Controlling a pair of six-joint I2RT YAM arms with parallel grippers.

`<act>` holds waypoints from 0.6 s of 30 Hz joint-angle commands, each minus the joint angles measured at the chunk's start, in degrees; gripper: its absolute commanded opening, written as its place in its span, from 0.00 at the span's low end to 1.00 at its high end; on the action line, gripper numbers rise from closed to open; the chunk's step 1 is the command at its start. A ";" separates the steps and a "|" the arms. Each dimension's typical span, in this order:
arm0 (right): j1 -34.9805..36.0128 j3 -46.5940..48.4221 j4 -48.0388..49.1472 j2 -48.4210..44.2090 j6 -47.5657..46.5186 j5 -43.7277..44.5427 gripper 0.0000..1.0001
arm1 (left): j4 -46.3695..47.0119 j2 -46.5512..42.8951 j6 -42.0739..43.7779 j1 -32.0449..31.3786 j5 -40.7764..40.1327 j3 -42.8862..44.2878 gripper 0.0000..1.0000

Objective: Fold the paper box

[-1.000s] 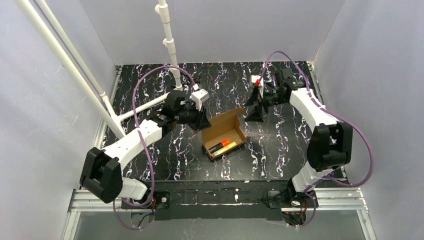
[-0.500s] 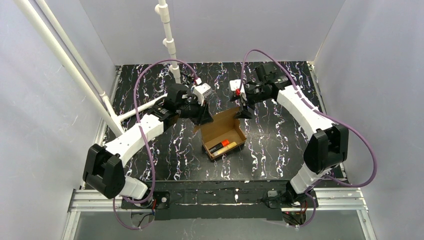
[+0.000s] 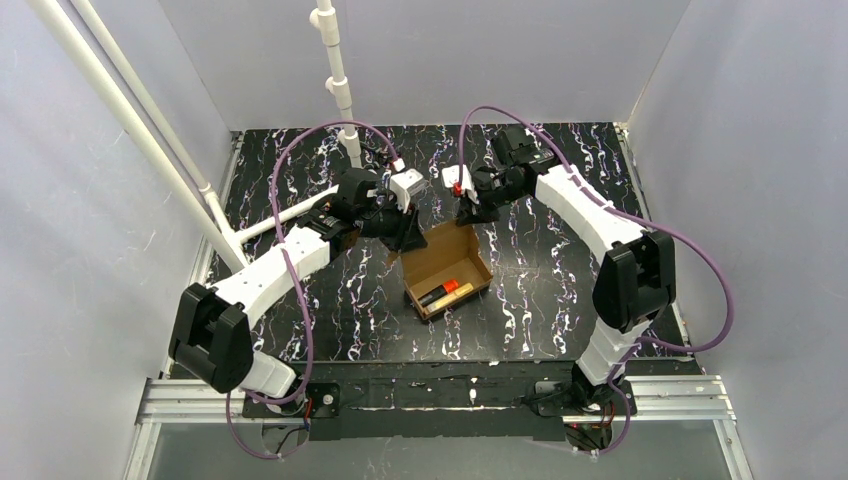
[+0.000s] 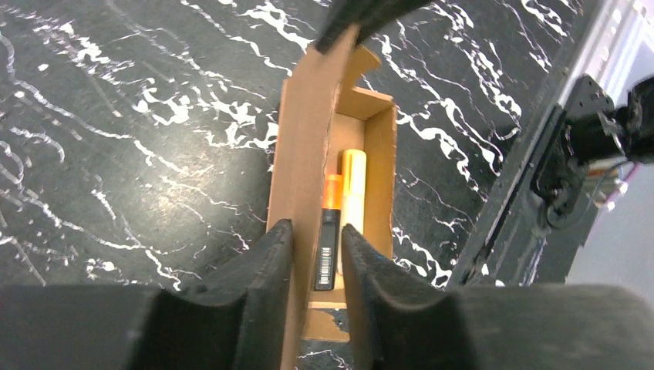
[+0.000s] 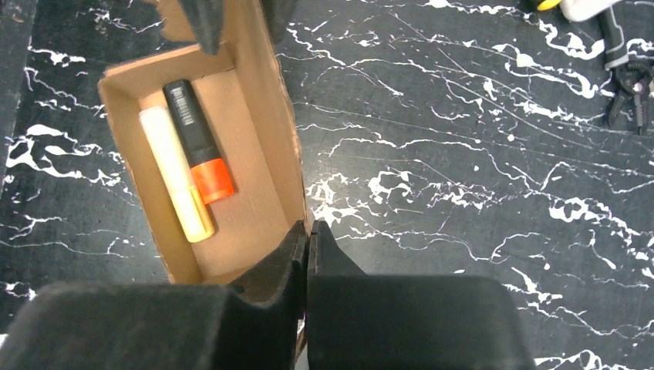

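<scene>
The paper box (image 3: 450,258) lies open on the black marbled table, brown cardboard with its walls up. A black-and-orange marker (image 5: 197,139) and a yellow one (image 5: 176,173) lie inside. My left gripper (image 3: 408,238) is at the box's far left corner. In the left wrist view it (image 4: 318,231) straddles an upright wall of the box (image 4: 308,139). The card rests against the left finger (image 4: 262,270), with a gap to the other, so the jaws are open. My right gripper (image 3: 466,212) is at the far right corner. There it (image 5: 308,229) is shut on the edge of a box wall (image 5: 270,116).
A white pipe frame (image 3: 345,110) stands at the back left of the table. Pliers (image 5: 628,69) lie on the table at the top right of the right wrist view. The dark front rail (image 4: 540,169) runs beyond the box in the left wrist view.
My right arm has swung left from the back right to the box, and its jaws went from wide open to shut on the wall. My left jaws have loosened a little.
</scene>
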 commanded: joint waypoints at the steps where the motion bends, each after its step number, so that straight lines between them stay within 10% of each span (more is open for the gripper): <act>1: -0.13 0.68 -2.10 -2.21 -2.23 0.69 0.01 | 0.42 -5.40 -3.58 -0.29 -6.57 1.55 0.35; 9: -3.72 -11.42 6.59 -12.73 3.30 -0.20 0.01 | 8.44 -28.64 -12.97 0.91 -21.98 -12.15 0.98; 13: -5.86 -15.69 9.41 -16.44 5.19 -2.47 0.01 | 7.38 -36.97 -16.95 1.30 -22.68 -18.98 0.94; 18: -6.42 -20.27 11.80 -18.42 6.54 -3.73 0.01 | 8.29 -36.36 -24.82 1.40 -21.55 -26.97 0.59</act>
